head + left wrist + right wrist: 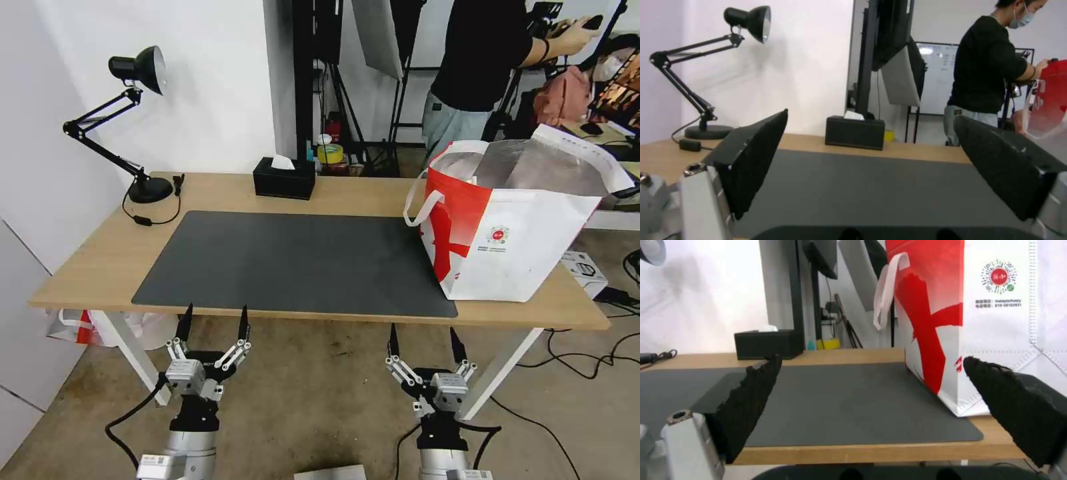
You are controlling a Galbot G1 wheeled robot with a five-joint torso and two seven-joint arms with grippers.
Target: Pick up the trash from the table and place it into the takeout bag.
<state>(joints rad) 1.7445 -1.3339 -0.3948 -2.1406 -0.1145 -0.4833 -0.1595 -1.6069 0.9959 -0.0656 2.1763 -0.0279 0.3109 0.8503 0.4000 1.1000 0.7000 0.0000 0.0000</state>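
Note:
The takeout bag (507,227) stands upright and open at the right end of the table (100,260), its base partly on the dark grey mat (300,260); its silver lining and white handles show. The trash is out of view; the mat's surface is bare. My left gripper (216,310) is open, held in front of the table's near edge, left of centre. My right gripper (423,330) is open too, in front of the near edge and short of the bag (996,323). Neither one holds anything.
A black tissue box (284,177) sits at the table's back edge and a black desk lamp (137,120) with its cable at the back left. White table legs (137,357) stand near both arms. A white box (583,267) and cables lie on the floor at right.

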